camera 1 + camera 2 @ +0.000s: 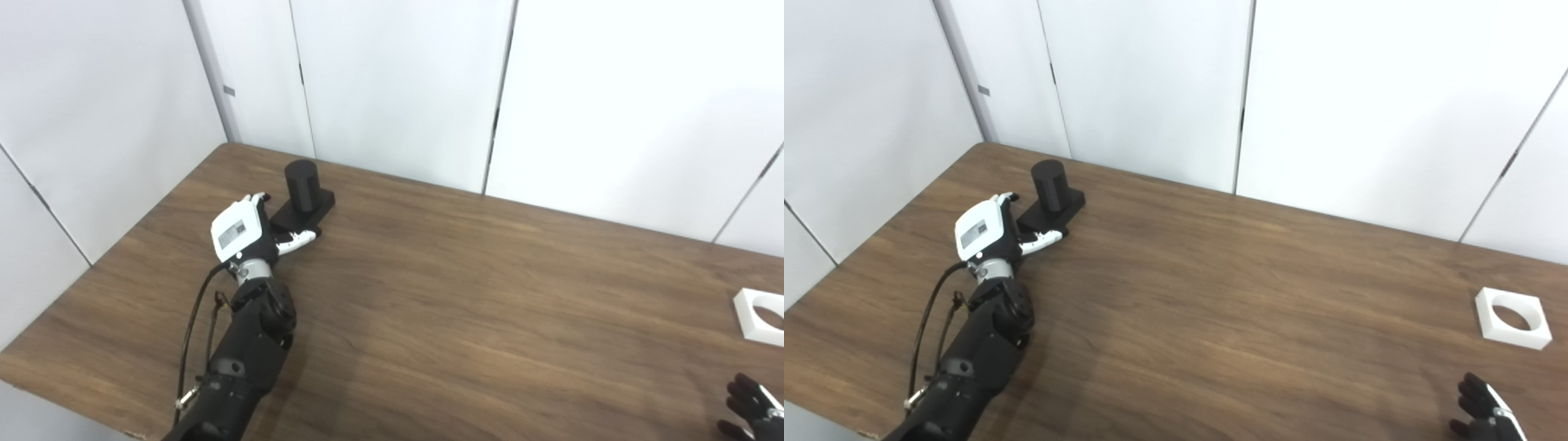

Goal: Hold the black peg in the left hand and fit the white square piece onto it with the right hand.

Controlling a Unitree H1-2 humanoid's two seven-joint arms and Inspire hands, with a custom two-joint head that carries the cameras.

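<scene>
The black peg (pixel 302 185), a round post on a flat rectangular base, stands upright near the table's far left corner. My left hand (pixel 246 231) lies just in front of its base with fingers spread, open and touching or nearly touching the base's near edge. The white square piece (pixel 1513 318), with a round hole through it, lies flat on the table at the far right. My right hand (pixel 1485 410) shows only partly at the bottom right corner, below the white piece and apart from it, fingers spread and holding nothing.
The wooden table (pixel 465 294) stretches between the two objects. White wall panels (pixel 398 79) stand close behind the table's far edge and along its left side. The table's near left edge (pixel 73 398) is in view.
</scene>
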